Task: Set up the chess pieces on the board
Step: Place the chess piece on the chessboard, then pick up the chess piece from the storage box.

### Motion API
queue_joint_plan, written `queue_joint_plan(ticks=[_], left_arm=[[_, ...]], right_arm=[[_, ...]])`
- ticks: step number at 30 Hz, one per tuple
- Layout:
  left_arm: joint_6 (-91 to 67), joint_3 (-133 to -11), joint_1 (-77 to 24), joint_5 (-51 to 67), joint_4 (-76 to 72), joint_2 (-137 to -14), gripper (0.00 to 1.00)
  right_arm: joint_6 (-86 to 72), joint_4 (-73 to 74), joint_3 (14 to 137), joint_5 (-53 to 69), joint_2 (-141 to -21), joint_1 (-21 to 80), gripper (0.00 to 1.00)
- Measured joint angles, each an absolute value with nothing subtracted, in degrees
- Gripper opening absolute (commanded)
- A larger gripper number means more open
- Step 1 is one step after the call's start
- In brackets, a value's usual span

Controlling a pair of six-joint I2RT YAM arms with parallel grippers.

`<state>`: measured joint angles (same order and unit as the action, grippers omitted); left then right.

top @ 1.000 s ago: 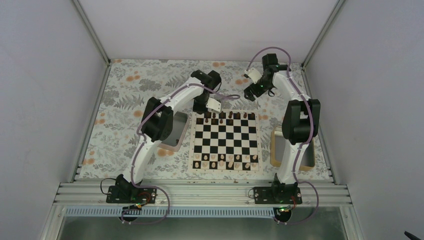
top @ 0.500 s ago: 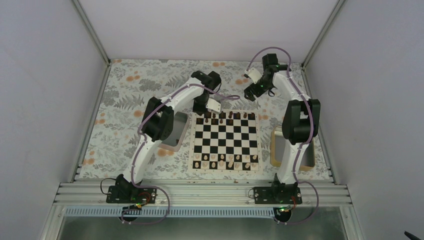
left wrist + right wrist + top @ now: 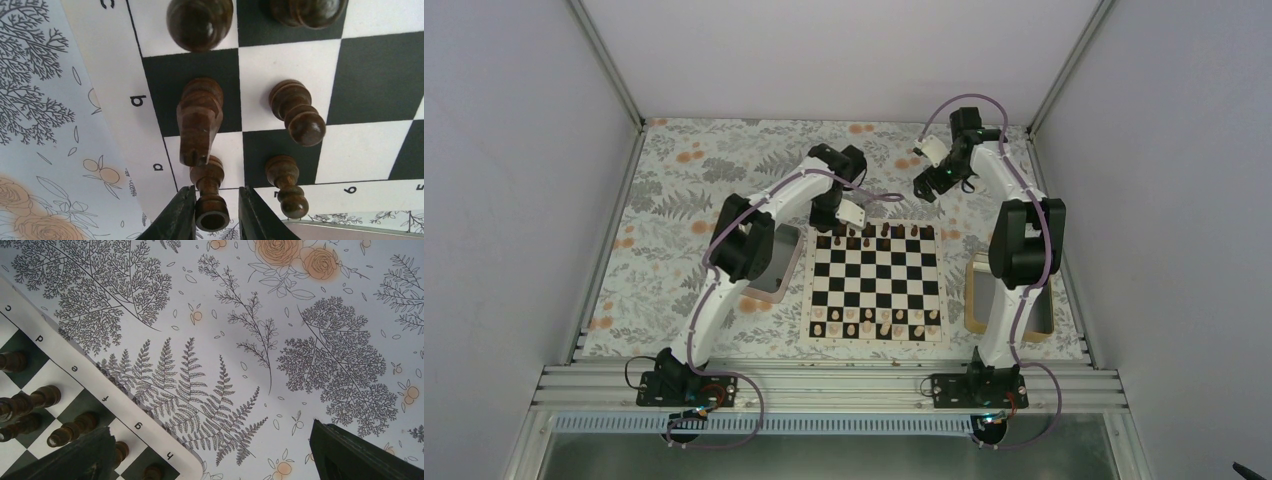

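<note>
My left pincer (image 3: 216, 215) hangs over the far left corner of the board (image 3: 876, 280). Its jaws are narrow and stand on either side of a dark rook (image 3: 210, 192). One finger (image 3: 182, 215) lies close against the rook's top, and a sliver of gap shows at the other, so I am not clamping it. The rook stands upright on the white corner square by the letter "a". A dark knight (image 3: 199, 125) stands on the next square along the edge, just beside it, and two dark pawns (image 3: 297, 112) stand one row in.

The rest of the dark chess pieces (image 3: 885, 232) line the far side of the board, and the pale pieces (image 3: 874, 322) fill the near side.

My right pincer (image 3: 215, 455) is spread wide with nothing between its fingers. It sits above the flowered desk (image 3: 250, 340), just beyond the board's far right corner.

A metal tray (image 3: 774, 262) lies left of the board, partly under my left arm. Another tray (image 3: 972, 290) lies to the right.
</note>
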<state>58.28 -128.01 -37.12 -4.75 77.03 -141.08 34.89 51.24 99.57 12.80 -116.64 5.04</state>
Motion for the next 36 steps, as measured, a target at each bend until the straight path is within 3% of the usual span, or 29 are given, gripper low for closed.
queue_joint_plan(ticks=[11, 20, 36], left_arm=[[57.87, -125.86, -35.46, -7.53, 77.1, -135.87, 0.33], [57.78, -121.51, -28.62, -8.25, 76.75, -122.32, 0.34], [59.2, -75.13, -19.07, -9.45, 67.18, -99.39, 0.35]], right_arm=[[34.92, 51.35, 99.55, 12.86, -116.64, 5.04, 1.0], [34.92, 51.57, 99.55, 12.99, -116.64, 4.89, 1.0], [35.35, 52.36, 99.55, 13.3, -116.64, 5.26, 1.0]])
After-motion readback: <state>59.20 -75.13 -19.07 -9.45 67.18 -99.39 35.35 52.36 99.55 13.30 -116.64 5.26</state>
